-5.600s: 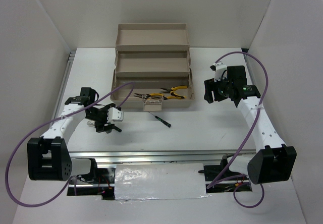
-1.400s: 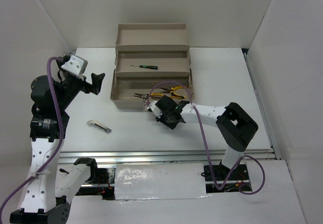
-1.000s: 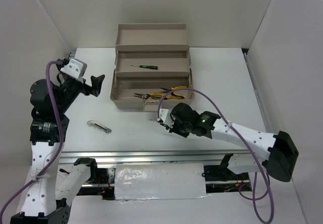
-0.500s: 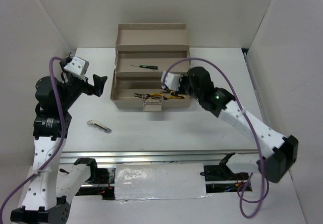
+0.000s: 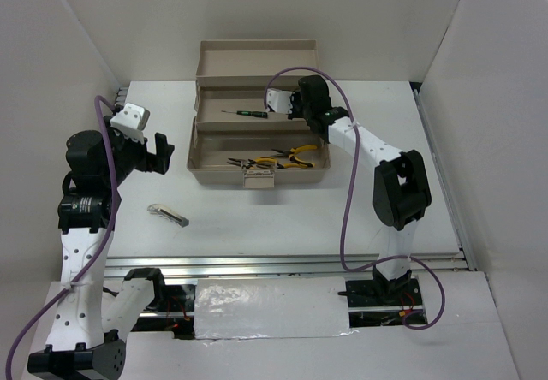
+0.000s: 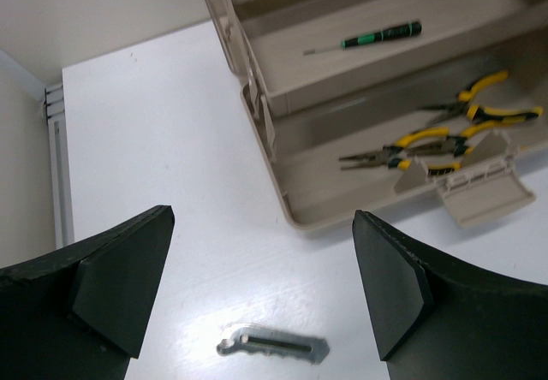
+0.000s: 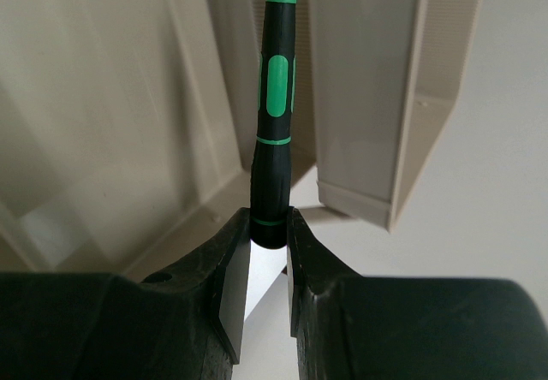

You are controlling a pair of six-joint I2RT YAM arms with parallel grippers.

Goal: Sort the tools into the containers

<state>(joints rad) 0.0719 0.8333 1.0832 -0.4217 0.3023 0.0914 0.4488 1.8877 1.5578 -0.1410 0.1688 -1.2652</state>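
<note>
While the right gripper [image 7: 268, 230] pinches a screwdriver [image 7: 276, 97] over the toolbox [image 5: 257, 48] — handle between its jaws — the left gripper [image 6: 261, 260] hangs spread wide.

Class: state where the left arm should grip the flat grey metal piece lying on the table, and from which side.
The grey metal piece lies flat, long and thin, so probably come straight down and pinch across its narrow width at mid-length.

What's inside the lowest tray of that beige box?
Three yellow-handled pliers lie close together in the lowest tray. Nothing else shows on its floor, though from above its front wall hides a strip of floor right behind it.
</note>
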